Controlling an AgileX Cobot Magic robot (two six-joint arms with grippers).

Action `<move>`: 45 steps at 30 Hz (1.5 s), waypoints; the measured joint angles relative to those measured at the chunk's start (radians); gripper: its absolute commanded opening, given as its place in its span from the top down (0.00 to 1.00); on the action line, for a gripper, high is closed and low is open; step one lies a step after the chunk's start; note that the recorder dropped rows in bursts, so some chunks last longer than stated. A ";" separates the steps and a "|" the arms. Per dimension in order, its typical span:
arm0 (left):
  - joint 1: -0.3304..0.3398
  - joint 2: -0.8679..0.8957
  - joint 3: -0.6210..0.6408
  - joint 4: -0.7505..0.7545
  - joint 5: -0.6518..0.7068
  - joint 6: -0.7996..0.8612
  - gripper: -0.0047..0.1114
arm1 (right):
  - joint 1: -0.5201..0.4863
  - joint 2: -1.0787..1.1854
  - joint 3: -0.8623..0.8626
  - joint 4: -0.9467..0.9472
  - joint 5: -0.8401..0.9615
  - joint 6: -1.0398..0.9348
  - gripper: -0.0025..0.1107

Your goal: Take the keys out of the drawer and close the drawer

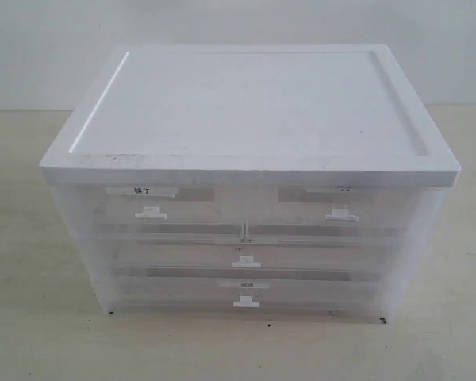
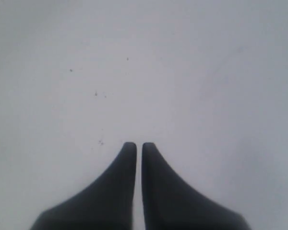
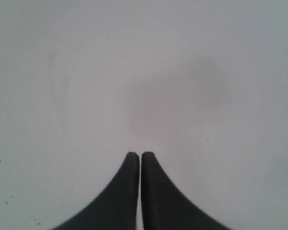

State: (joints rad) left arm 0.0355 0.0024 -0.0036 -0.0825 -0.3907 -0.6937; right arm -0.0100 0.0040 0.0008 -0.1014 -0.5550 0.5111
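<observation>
Looking at a see-through plastic box of drawers with a white lid, standing near the middle of the tabletop. Need the drawer in the top row, on the side toward the right edge of the tabletop, with only a faint pale label. Shut all the way in right now, level with the other small drawer beside it, the one with black letters. Cannot see the keys anywhere. Probably tucked inside the drawer, behind the cloudy front.

Best to take hold of the little white handle on the drawer front. Looks thin and hard, just a small tab, so easy to slip off. Pinch it from above and below, or hook under it, then pull straight toward the near edge of the tabletop. Should slide lightly, being thin plastic. Might drag the whole light box along if pulled too fast.

Expect the keys to be small, hard and a bit heavy for their size. Probably loose, so likely to dangle and clink. Smooth metal too, so slippery. Better to grab a ring, if on one, than one flat key.

Seeing the left tool pressed together, with only a thin line between the two dark tips. Holding nothing, over a plain pale surface. Same for the right tool: pressed together and empty. Cannot find either one in the wide view.
</observation>
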 measured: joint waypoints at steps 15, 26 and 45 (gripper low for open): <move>0.000 0.443 -0.215 0.980 -0.427 -0.455 0.92 | 0.000 0.268 -0.195 -0.753 0.014 0.583 0.98; -0.003 1.049 -0.194 1.246 -0.790 -0.166 0.92 | 0.006 0.745 -0.208 -1.071 -0.451 0.495 0.98; -0.295 1.520 -0.188 0.939 -0.818 0.583 0.92 | 0.623 1.085 -0.240 -0.437 -0.146 -0.814 0.84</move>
State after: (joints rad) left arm -0.2599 1.5227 -0.1918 0.8565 -1.2088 -0.1103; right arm 0.6131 1.0891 -0.2391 -0.5385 -0.7012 -0.3027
